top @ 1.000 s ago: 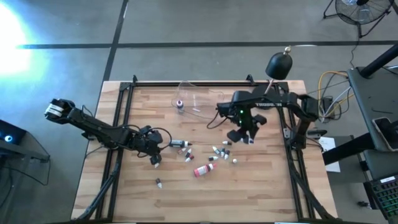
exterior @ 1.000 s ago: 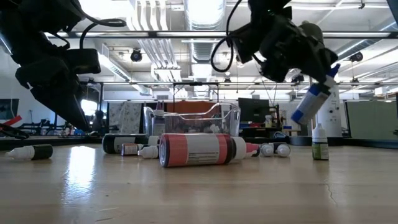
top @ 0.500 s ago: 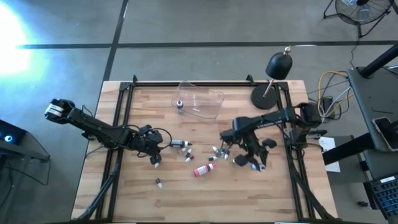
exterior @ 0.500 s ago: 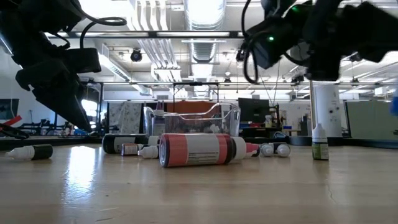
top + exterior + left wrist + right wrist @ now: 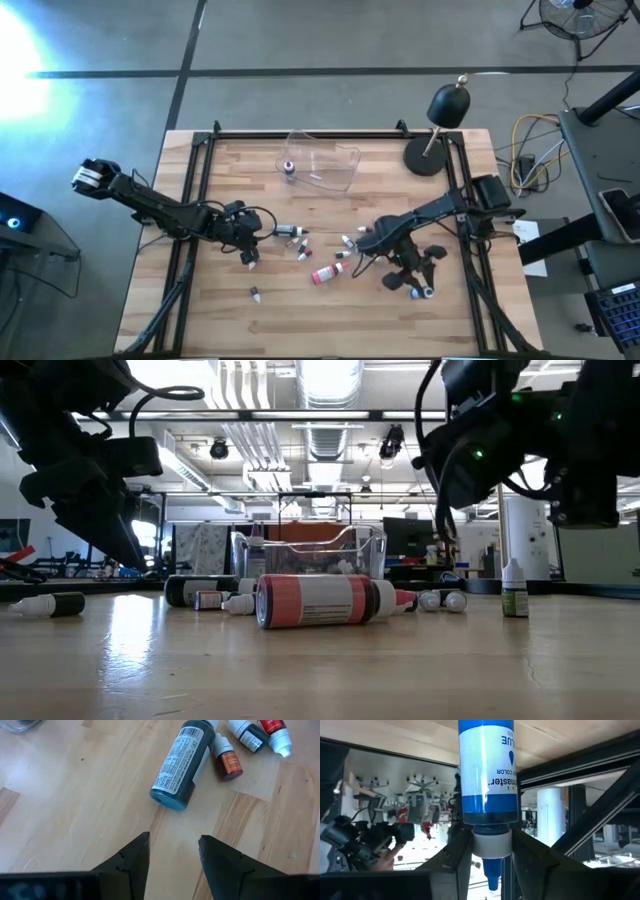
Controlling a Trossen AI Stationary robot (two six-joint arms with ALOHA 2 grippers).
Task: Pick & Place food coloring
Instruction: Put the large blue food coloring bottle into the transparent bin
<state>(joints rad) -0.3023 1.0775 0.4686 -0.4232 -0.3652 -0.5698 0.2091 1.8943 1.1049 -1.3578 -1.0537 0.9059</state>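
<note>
Right gripper (image 5: 418, 288) is near the front-right part of the table (image 5: 300, 320), fingers clamped on a blue food coloring bottle (image 5: 488, 785); right wrist view shows the bottle pinched at its pale collar between the two fingers (image 5: 457, 852), blue nozzle tip pointing back toward the camera, label reading "COLOR". In the high view the bottle's pale end pokes out at the gripper, past the loose pile. Left gripper (image 5: 250, 252) sits low over the left-centre of the table, jaws parted with nothing between them; left wrist view shows bare wood in the gap and a teal-dark bottle (image 5: 181, 764) lying on its side just ahead of the fingertips, not touching. Beside it lie a small orange-brown bottle (image 5: 228, 761), a dark one (image 5: 247, 733) and a red one (image 5: 274, 729), close together. Rest of the food coloring is scattered mid-table: a big pink-red bottle (image 5: 325, 273) on its side, a cluster of tiny ones (image 5: 357, 245) just behind it, and a single small bottle (image 5: 255, 294) alone toward the front-left. Low view shows one small green bottle (image 5: 514, 589) standing upright at right. Clear plastic tub (image 5: 322, 162) sits at the back of the table with one small dark bottle (image 5: 289, 167) at its left end. Black lamp (image 5: 441, 125) at the back-right corner.
</note>
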